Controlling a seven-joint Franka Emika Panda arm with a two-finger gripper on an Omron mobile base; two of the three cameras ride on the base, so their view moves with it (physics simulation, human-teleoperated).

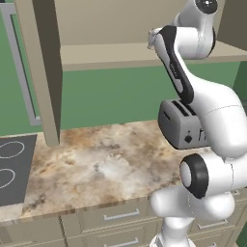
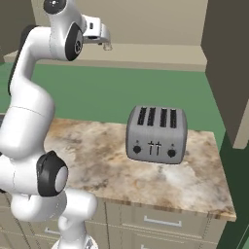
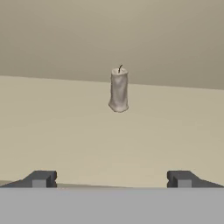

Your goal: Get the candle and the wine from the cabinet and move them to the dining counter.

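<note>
Looking at the candle (image 3: 118, 90), it stands upright on the cabinet (image 3: 87, 140) shelf, far back from the gripper (image 3: 111, 179), whose jaws are spread wide and empty. Probably light, stiff, a bit waxy-slippery, so I'd pinch it mid-body, below the wick.

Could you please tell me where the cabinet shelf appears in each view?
Left base view: the shelf is a beige band across the top, above the toaster.
Right base view: a beige band across the top, behind the arm and above the toaster.
Hand view: the pale surface under the standing candle.
Shared landmark: the open tool, reaching in over the shelf.
</note>
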